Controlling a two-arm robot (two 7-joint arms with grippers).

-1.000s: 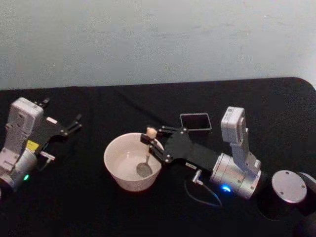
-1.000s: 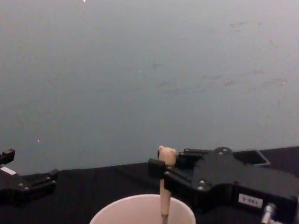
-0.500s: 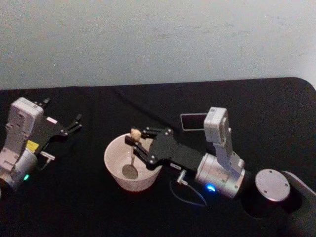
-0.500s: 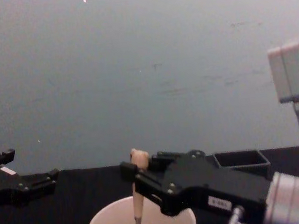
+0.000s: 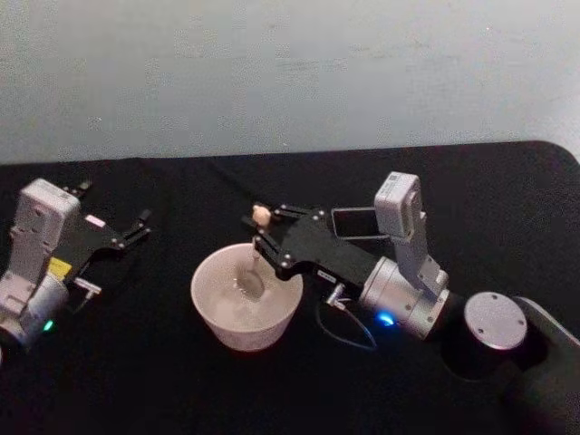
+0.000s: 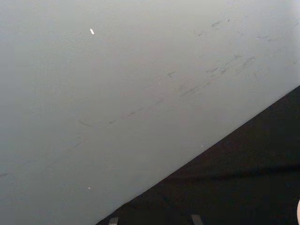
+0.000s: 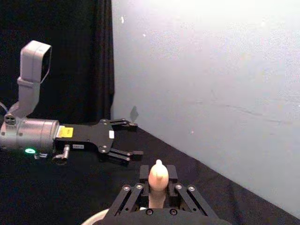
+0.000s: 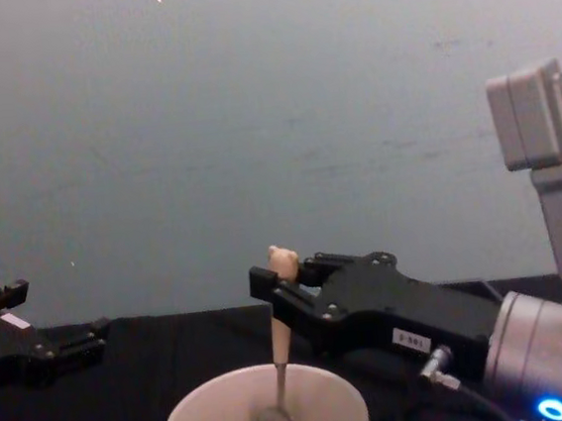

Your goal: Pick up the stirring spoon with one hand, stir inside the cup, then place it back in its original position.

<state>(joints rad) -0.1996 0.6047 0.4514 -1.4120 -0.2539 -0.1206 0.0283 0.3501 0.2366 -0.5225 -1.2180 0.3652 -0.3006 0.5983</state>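
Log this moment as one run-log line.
right gripper: shut on spoon | spoon bowl inside cup | left gripper: open, parked left

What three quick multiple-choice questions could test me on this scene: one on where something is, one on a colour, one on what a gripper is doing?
1. Where is the bowl end of the stirring spoon?
A. down inside the cup
B. lying flat beside the cup
C. lifted high above the cup

2. What colour is the cup?
A. red
B. off-white
C. blue

3. What is the right gripper doing?
A. hanging open and empty
B. shut on the cup's rim
C. shut on the stirring spoon

Answers:
1 A: the chest view shows the spoon's bowl below the rim.
2 B: its wall and inside are pale.
3 C: its fingers clamp the stick just under the bear knob, while the left gripper is parked open at the left.
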